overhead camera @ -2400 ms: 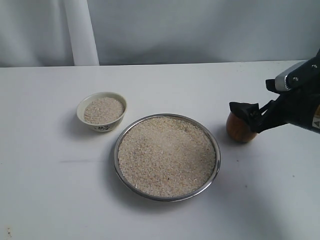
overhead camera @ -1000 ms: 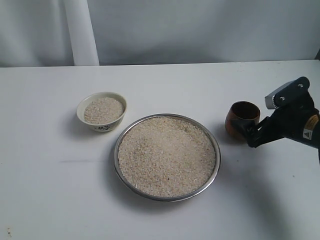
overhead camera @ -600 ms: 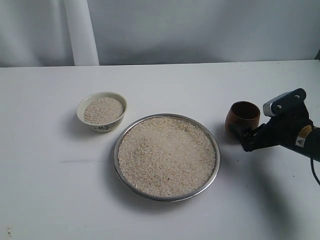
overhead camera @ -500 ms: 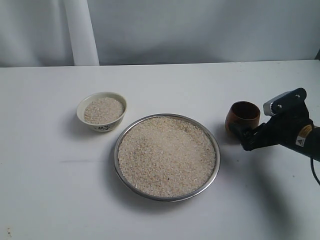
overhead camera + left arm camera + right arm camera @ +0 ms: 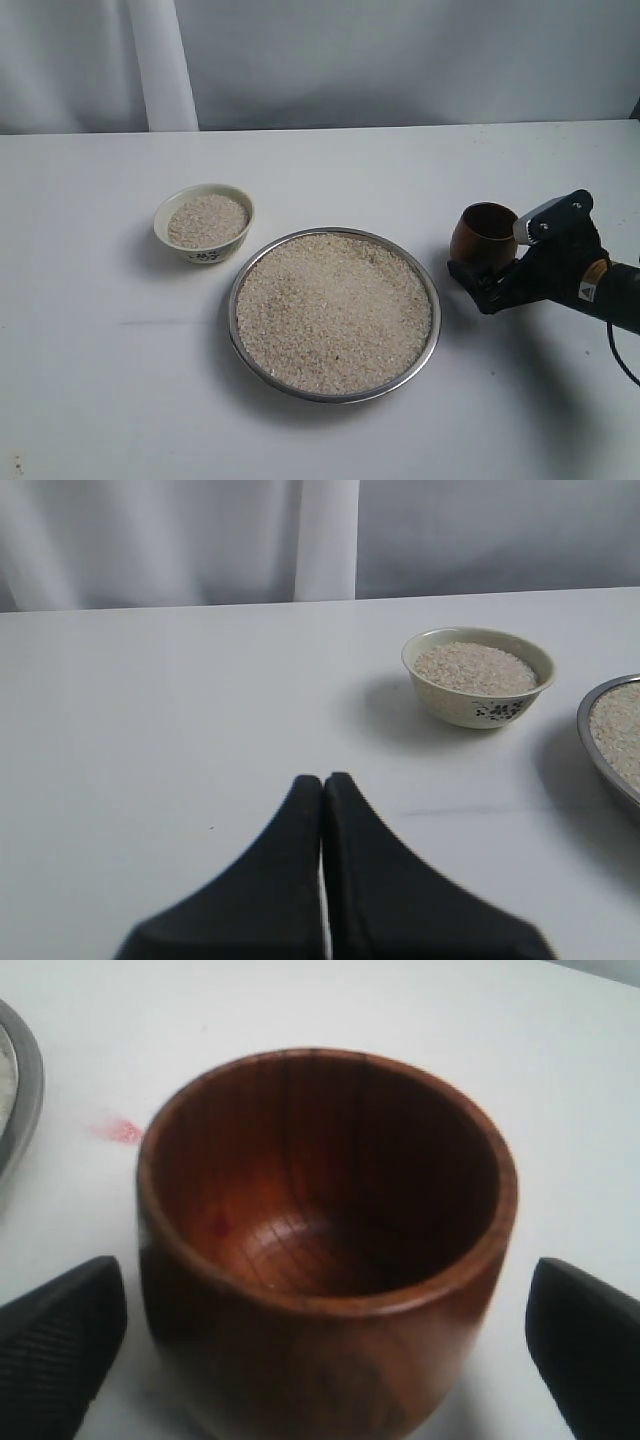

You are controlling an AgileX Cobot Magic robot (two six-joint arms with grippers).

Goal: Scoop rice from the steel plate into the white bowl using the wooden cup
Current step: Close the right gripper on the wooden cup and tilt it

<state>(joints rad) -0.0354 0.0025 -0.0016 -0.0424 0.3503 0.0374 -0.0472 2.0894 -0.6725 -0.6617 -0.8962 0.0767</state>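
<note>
Wooden cup between wide-open jaws

— How is your right side set?

— My right arm comes in low from the right edge of the exterior view. The forearm lies nearly level and the wrist tips a little downward, toward the middle. My right gripper is spread wide. Its black, textured fingers stand far apart, one at each side of my wrist view.

— And the left?

— My left gripper points forward, held level and well above the table. Its two black fingers are pressed flat together from base to tip, with only a thin seam between them.
</note>
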